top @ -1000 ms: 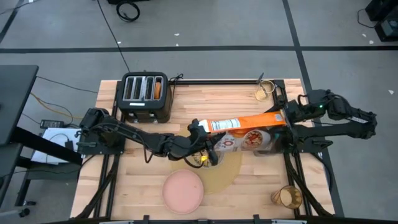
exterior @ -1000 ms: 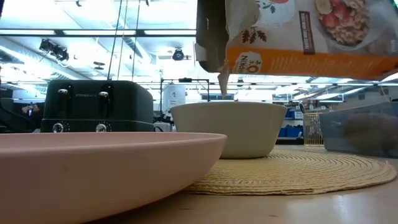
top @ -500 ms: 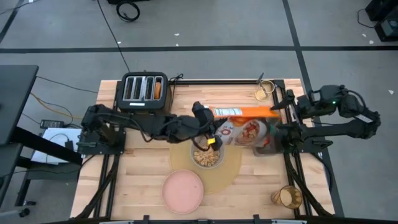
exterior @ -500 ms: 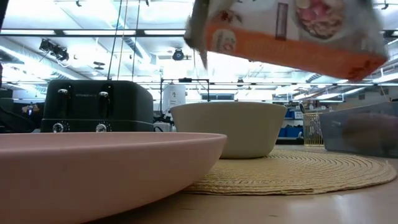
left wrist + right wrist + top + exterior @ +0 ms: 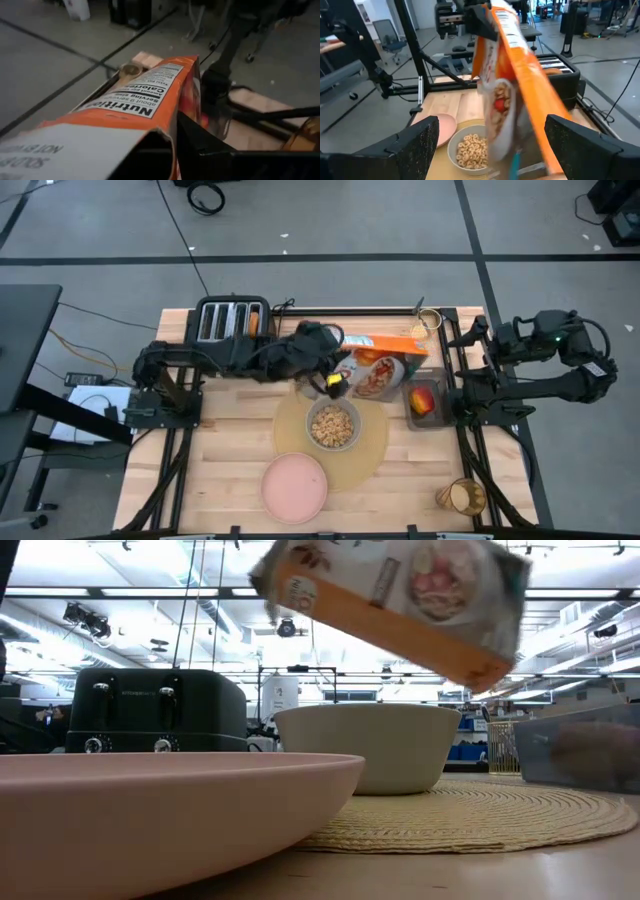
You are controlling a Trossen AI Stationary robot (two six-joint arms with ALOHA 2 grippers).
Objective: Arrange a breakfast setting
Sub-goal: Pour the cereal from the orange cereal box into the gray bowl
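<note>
The left gripper (image 5: 335,383) had its fingers clamped tight on one end of an orange cereal box (image 5: 378,366), which hung in the air just above centre in the high view, tilted, its far end reaching toward the right side of the tabletop (image 5: 225,450). The low view showed the box (image 5: 390,600) slanting across the top of the frame, above the bowl (image 5: 368,745). The right gripper (image 5: 470,340), fingers spread wide and empty, waited at the right edge of the high view, apart from the box.

Below the box, the grey-green bowl (image 5: 333,425) sat at centre on the tan placemat (image 5: 372,460), already holding cereal. The pink plate (image 5: 294,486) lay at lower centre, overlapping the placemat's edge. The red apple (image 5: 423,400) rested in a clear container (image 5: 424,418) right of centre; the amber tumbler (image 5: 462,497) stood at lower right. The black toaster (image 5: 232,328) at upper left had what looked like toast (image 5: 255,323) in one slot.

The main risk seemed to be the box itself. Gripped at one end only, it could twist or slip, and if its mouth still pointed downward, loose cereal might scatter over the placemat or tabletop. Swinging it away, the long box could also clip the toaster or the apple's container. If the right arm reached in for the apple meanwhile, the two arms might collide over the middle.
</note>
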